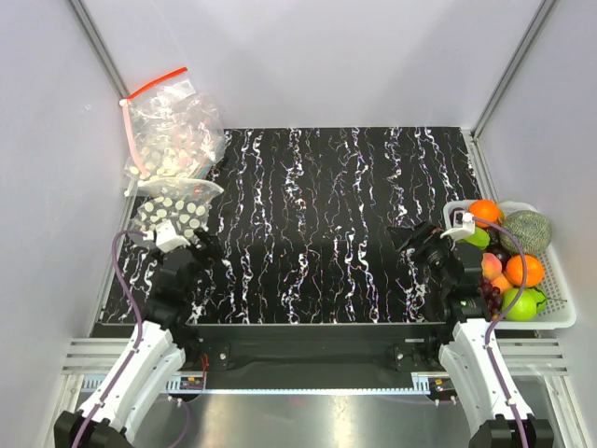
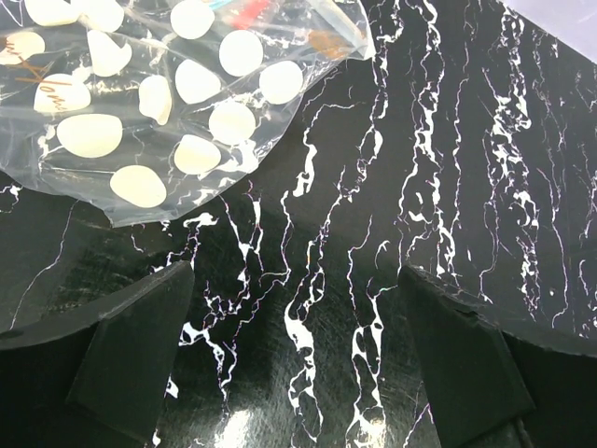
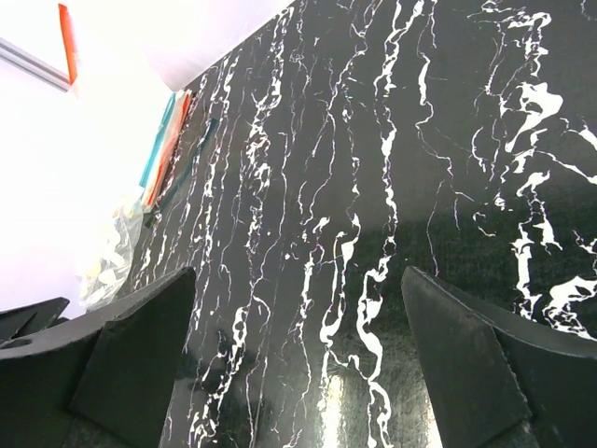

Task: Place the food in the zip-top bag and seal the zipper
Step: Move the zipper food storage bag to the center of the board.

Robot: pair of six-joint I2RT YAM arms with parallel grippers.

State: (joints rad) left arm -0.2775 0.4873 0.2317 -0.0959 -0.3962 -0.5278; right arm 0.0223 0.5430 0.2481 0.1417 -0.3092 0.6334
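Evidently left end effector (image 2: pixel 300 350) and right end effector (image 3: pixel 298 355) spread wide, empty.

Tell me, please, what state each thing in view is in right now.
Spotted bag: lying flat, no food visible inside.
Heap of bags: piled at the left wall.
Fruit: piled in the white tray.
Left gripper: open, empty, just short of the bag.
Right gripper: open, empty.

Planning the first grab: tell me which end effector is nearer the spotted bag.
Left. The left end effector sits just short of the spotted bag; the right end effector is across the mat, beside the fruit tray.
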